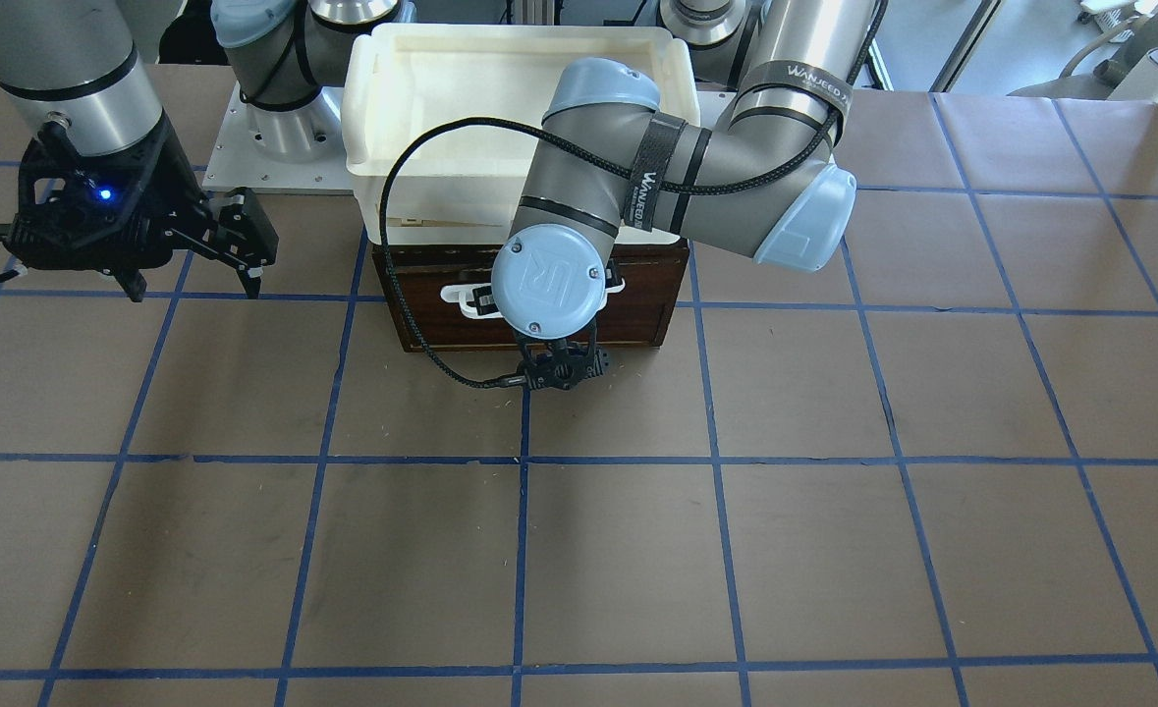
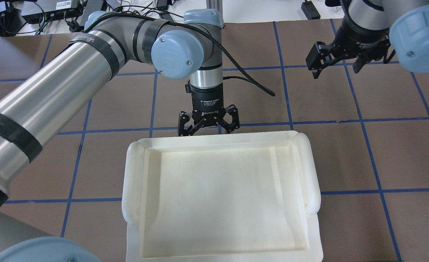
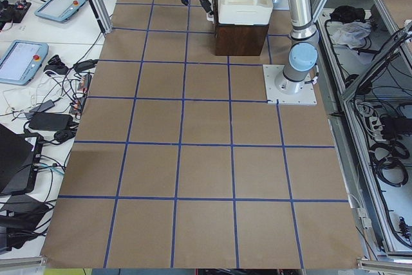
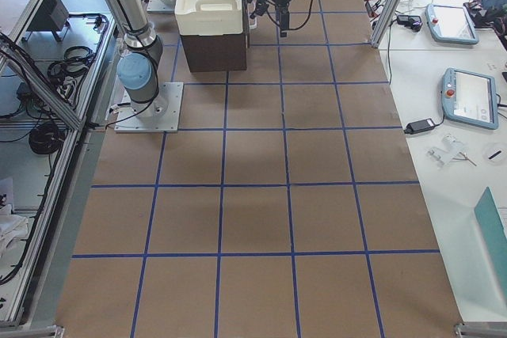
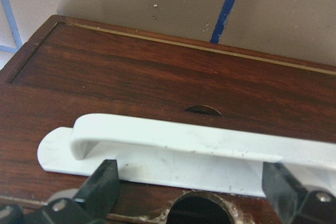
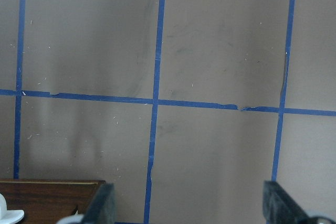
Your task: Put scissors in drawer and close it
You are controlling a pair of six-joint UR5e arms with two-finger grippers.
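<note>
None of the views showed the scissors, so whether they lay in the drawer (image 1: 647, 295) was unclear. A plywood strip behind its front hinted it was not quite shut. The left gripper (image 5: 191, 203) was by the handle (image 5: 184, 145), jaws wide; the right gripper (image 2: 336, 63) hung wide over the worktop (image 1: 834, 540). An off-centre push might skew and jam the drawer.

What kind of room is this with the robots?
Most likely a robotics lab: two robot arms bolted to a tape-gridded table, with teach pendants and cables on side desks.
</note>
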